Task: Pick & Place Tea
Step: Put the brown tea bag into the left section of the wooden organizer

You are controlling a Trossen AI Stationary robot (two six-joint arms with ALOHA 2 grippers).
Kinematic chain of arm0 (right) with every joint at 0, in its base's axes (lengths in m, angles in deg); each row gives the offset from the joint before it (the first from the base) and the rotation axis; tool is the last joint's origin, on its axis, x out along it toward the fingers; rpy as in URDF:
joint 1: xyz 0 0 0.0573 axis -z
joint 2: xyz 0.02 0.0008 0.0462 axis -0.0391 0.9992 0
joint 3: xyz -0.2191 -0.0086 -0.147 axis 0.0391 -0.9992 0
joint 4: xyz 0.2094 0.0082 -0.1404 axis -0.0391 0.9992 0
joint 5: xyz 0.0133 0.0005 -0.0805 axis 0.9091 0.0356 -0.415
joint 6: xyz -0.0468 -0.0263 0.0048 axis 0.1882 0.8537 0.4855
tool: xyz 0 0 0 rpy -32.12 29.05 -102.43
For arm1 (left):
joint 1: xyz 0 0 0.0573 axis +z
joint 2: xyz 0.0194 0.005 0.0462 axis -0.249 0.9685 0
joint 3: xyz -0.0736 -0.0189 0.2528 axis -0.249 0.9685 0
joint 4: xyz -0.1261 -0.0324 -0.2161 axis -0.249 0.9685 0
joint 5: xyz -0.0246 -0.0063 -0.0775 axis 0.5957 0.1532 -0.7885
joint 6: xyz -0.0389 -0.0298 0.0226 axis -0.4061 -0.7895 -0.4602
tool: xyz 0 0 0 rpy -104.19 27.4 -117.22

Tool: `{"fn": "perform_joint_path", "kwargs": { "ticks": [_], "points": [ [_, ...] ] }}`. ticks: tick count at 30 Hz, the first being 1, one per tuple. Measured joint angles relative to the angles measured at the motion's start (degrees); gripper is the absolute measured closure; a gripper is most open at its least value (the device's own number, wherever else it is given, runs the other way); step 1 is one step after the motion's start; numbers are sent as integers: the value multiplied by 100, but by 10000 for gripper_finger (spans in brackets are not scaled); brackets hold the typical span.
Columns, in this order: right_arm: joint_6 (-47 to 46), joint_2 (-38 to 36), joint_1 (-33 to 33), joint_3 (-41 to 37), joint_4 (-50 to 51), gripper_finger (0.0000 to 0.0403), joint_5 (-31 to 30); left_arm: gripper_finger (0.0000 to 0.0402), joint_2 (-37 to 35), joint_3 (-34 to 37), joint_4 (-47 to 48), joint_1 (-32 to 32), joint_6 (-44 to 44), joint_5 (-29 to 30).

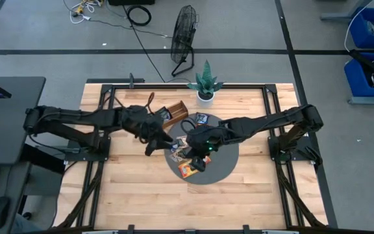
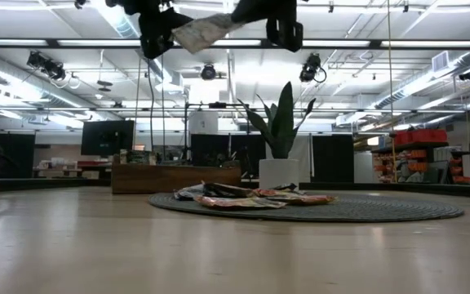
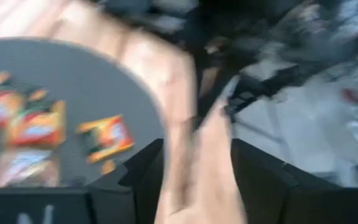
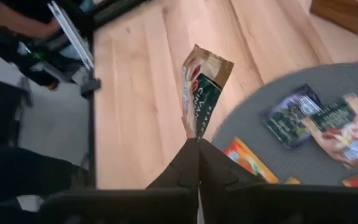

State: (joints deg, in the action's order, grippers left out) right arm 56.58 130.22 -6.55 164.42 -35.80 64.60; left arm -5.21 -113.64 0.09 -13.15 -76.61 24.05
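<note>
High view, near to far. At the mat's (image 1: 226,170) 7 o'clock edge lies an orange sachet (image 1: 187,170); just beyond it hangs the right gripper (image 1: 200,156), above the mat's left half. The right wrist view shows its fingers (image 4: 188,167) pressed fully together on the lower edge of a green-and-tan sachet (image 4: 201,93), which stands upright out of the tips, clear of the table (image 4: 135,93). Further sachets lie flat on the mat: a dark one (image 4: 290,115) and a pale one (image 4: 345,130) side by side, with orange ones nearer the fingers.

The left gripper (image 1: 153,144) hangs just off the mat's 9 o'clock edge. In the left wrist view a pale sachet (image 3: 197,162) rises between its fingers (image 3: 253,168), which are opening; the picture is blurred. The low view shows both grippers raised well above the mat, a pale sachet between them.

Beyond, at the mat's 11 o'clock, stands the tray (image 1: 174,112); one dark sachet (image 1: 201,118) lies at the mat's 12 o'clock, and a potted plant (image 1: 205,83) stands farthest back.
</note>
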Motion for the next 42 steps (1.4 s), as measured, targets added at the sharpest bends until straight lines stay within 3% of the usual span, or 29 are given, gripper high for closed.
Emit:
{"fn": "perform_joint_path", "kwargs": {
  "ticks": [4, 10, 25, 32, 42],
  "points": [
    [175, 4, 26, 86, 154, 403, -7, 167, 199, -8, -591, 86, -208, -493],
    [316, 4, 26, 85, 176, 403, 11, 127, 543, -10, -775, 88, -380, -564],
    [405, 4, 26, 83, 121, 403, 7, 126, 1183, -10, -1354, 86, -595, -671],
    [370, 4, 37, 83, 126, 403, -87, 196, 1185, -10, -1354, 86, -599, -673],
    [109, 4, 61, 78, 128, 400, -35, 386, 1185, -10, -1359, 85, -226, -633]
  ]
}}
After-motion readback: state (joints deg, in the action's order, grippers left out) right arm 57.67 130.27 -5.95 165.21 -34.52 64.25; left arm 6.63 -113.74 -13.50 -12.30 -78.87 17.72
